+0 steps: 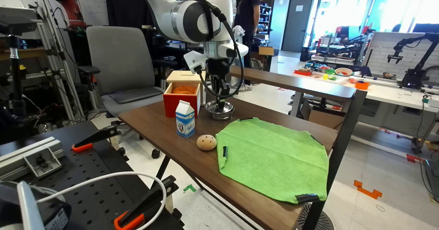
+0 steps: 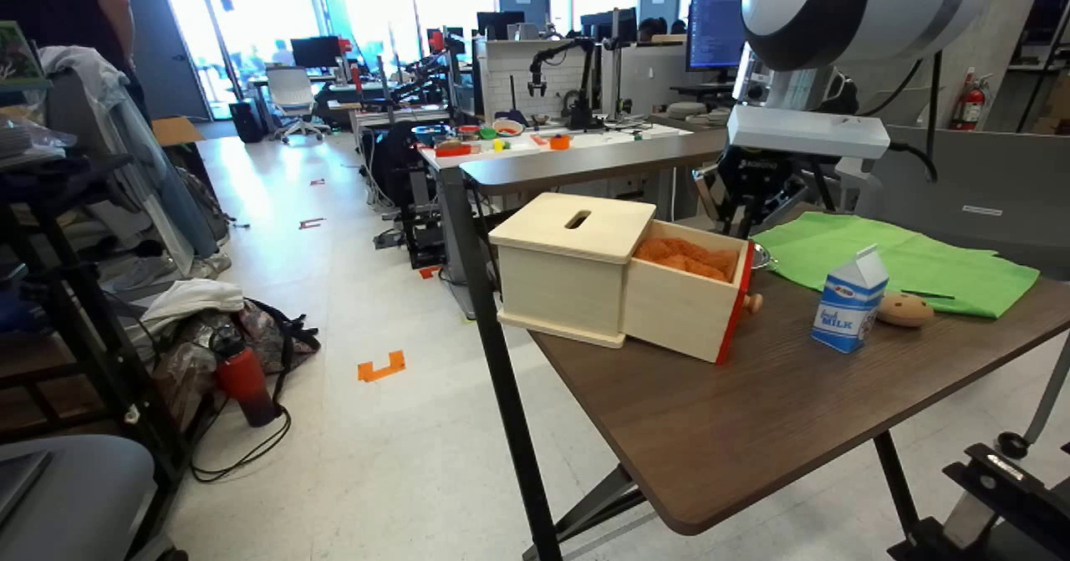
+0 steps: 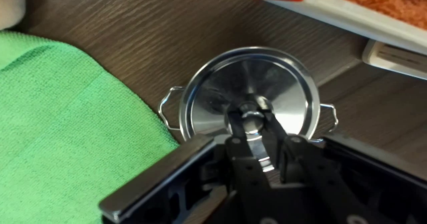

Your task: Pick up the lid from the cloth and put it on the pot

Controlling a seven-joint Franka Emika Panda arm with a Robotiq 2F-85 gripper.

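Above the small, low, round pot of shiny silver metal [image 1: 223, 116], the black hand [image 3: 252, 115] stands narrow, apparently pinching the knob [image 3: 252, 125] of the round, slightly domed silver metal lid [image 3: 247, 80]. The lid lies over the pot's mouth; whether its rim is fully seated cannot be told. Likely faults, as judged: a rim caught off-centre could leave the lid perched, ready to tip on release; fingers [image 3: 237, 126] parting too little could carry the lid off; a sideways push could slide the pot against the bright lime-green fabric cloth [image 1: 274, 158] just beside it. Only the wrist view shows clearly the knob and the pot's two wire handles [image 3: 160, 108]; in an exterior view the pot's side wall [image 1: 224, 117] shows; in an exterior view the pale wooden rectangular box [image 2: 577, 285] beside the pot hides almost all of it.
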